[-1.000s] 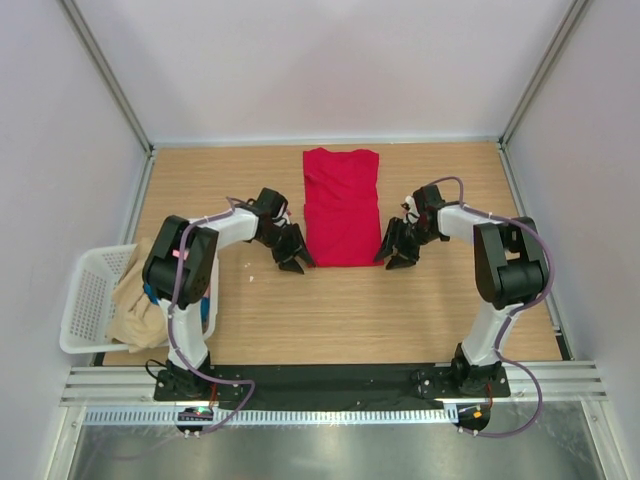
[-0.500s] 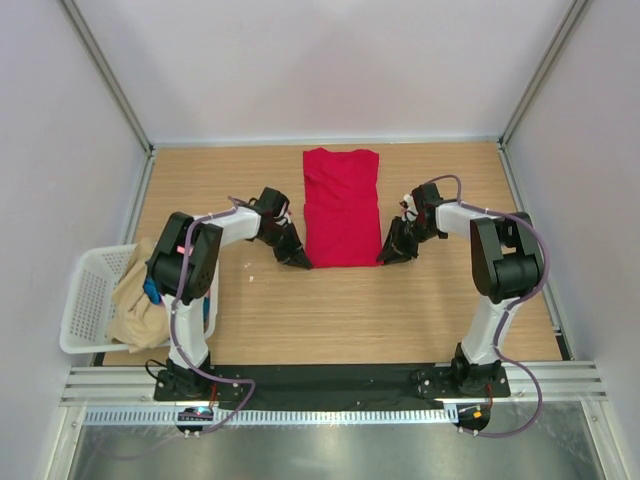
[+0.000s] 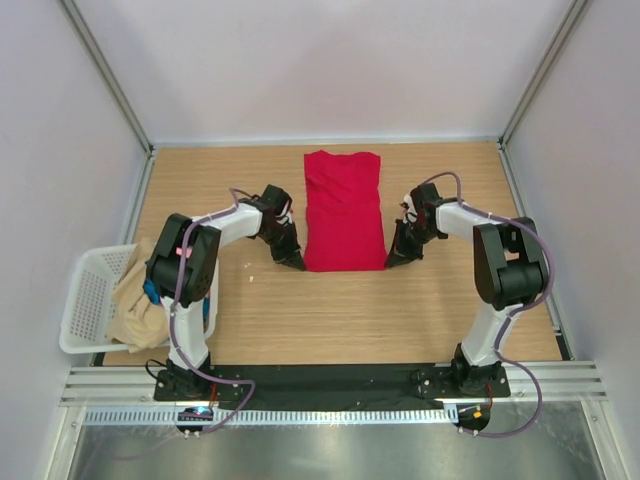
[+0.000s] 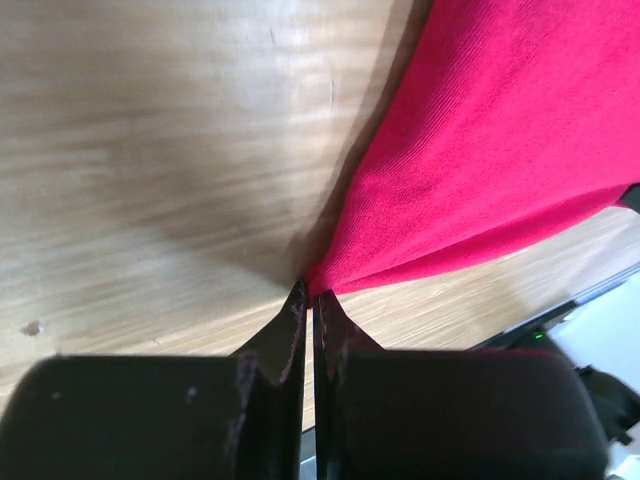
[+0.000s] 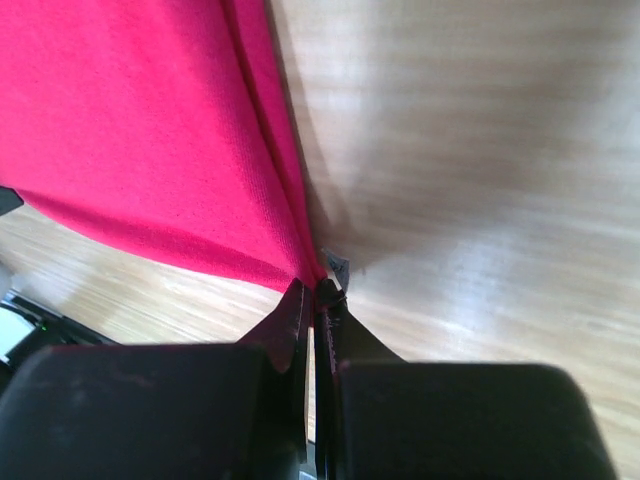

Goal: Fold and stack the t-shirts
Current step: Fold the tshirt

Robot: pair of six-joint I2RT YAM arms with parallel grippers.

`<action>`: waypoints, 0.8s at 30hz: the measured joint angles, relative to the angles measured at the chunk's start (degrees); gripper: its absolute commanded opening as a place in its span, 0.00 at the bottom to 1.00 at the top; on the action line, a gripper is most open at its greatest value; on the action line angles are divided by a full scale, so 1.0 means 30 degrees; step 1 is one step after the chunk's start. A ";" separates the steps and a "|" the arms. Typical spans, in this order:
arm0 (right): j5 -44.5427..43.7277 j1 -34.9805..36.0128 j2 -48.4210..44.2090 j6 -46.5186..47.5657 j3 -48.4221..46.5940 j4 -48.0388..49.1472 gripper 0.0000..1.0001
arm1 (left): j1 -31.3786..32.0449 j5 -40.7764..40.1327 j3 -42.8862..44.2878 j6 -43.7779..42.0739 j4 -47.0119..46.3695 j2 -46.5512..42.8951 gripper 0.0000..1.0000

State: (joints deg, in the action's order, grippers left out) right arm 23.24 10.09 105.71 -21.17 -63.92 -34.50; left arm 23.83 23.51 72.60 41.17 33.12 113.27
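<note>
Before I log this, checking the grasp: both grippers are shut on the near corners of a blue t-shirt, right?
Not blue: the t-shirt is red, as the top view shows. The left gripper and right gripper are indeed shut on its near corners.

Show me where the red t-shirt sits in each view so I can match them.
Top external: the red t-shirt lies mid-table, between the two arms.
Left wrist: the red t-shirt fills the upper right, its corner pinched in the left tool.
Right wrist: the red t-shirt fills the upper left, its corner pinched in the right tool.
Shared landmark: the wooden table beneath it.
</note>
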 measured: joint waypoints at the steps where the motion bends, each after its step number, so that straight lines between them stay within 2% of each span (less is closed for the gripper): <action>1: -0.0022 0.0036 -0.0182 0.0022 0.0175 -0.0044 0.01 | 0.0058 -0.0073 -0.0102 -0.0102 0.0051 -0.0095 0.00; 8: -0.0262 0.0882 -0.2863 -0.0561 0.3351 -0.0044 0.01 | 0.1741 -0.0699 -0.2229 -0.0357 0.0474 -0.1814 0.00; 16: -0.0437 0.1807 -0.8320 -0.2106 0.7861 -0.0488 0.01 | 0.4197 -0.1144 -0.6768 0.1180 0.0248 -0.6105 0.00; 20: -0.1231 0.3701 -1.1016 -0.3315 0.8743 -0.1188 0.01 | 0.5442 -0.1683 -0.8546 0.2295 0.0277 -0.8648 0.00; 24: -0.1705 0.5020 -1.2400 -0.4568 0.9267 -0.1195 0.01 | 0.6506 -0.2455 -0.9471 0.3315 0.0466 -0.9763 0.00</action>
State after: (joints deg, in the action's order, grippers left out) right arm 18.13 25.15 68.51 -34.87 -36.12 -38.09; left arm 43.35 16.14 44.18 51.11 34.52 83.99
